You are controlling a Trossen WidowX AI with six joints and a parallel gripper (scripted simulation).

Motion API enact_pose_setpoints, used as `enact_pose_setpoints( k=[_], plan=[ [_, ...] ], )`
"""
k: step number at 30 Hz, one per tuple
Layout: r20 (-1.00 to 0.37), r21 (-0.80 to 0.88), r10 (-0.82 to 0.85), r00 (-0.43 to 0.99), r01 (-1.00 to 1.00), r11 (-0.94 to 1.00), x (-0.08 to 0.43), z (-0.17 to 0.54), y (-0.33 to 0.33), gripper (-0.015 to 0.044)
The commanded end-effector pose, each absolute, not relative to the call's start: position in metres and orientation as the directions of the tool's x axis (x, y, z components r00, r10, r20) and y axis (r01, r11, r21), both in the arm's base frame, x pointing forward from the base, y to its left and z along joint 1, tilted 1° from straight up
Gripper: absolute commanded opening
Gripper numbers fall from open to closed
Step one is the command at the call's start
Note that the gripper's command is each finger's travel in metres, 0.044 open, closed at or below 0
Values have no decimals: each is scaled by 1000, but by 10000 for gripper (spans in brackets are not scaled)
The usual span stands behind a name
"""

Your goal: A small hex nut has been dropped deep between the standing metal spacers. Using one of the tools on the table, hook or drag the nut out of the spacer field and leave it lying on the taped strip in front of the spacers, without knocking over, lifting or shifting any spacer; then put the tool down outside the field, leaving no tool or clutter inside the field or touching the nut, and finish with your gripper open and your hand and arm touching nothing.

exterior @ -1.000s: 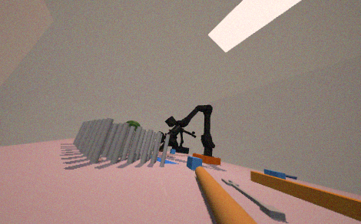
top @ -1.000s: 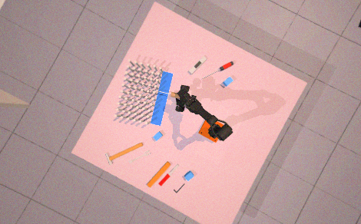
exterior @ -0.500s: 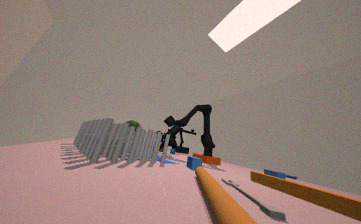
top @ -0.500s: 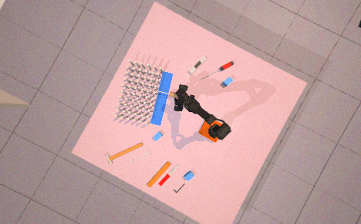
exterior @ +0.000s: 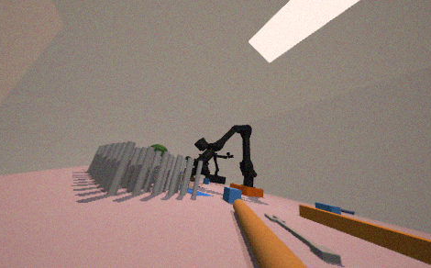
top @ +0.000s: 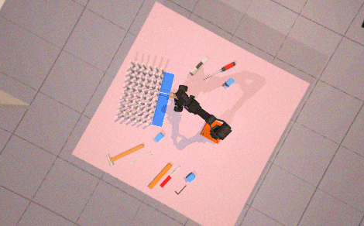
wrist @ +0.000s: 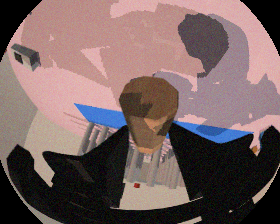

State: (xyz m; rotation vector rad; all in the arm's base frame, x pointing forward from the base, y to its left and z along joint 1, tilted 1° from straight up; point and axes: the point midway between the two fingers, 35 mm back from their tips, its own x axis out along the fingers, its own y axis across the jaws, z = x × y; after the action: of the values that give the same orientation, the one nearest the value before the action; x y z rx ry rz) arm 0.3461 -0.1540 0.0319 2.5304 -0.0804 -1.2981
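Beside blue strip (top: 162, 110) (exterior: 200, 193) (wrist: 98, 116), gripper (top: 173, 95) (exterior: 196, 176) (wrist: 148, 128) pinching brown-handled tool (top: 171, 94) (wrist: 149, 97); thin shaft (top: 164, 93) crossing above strip, pointing twd spacers (top: 146, 87) (exterior: 124, 167) (wrist: 152, 167).

Black arm bent, jaws (top: 173, 95) apparently clamped

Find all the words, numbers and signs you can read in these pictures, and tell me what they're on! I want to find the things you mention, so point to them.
No words, numbers, brands or signs can be read anywhere.
The pale piece with a dark patch (top: 202, 63) (wrist: 32, 59): too small and blurred to tell if it has writing.
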Motion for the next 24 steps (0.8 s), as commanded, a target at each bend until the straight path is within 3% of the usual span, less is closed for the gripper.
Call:
enact_pose_setpoints(
  k=[1,24],
  plan=[
    [-783,287,-186,593,79,-955,351,33,-155,0],
    [-783,285,-185,595,78,-955,362,33,-151,0]
  ],
)
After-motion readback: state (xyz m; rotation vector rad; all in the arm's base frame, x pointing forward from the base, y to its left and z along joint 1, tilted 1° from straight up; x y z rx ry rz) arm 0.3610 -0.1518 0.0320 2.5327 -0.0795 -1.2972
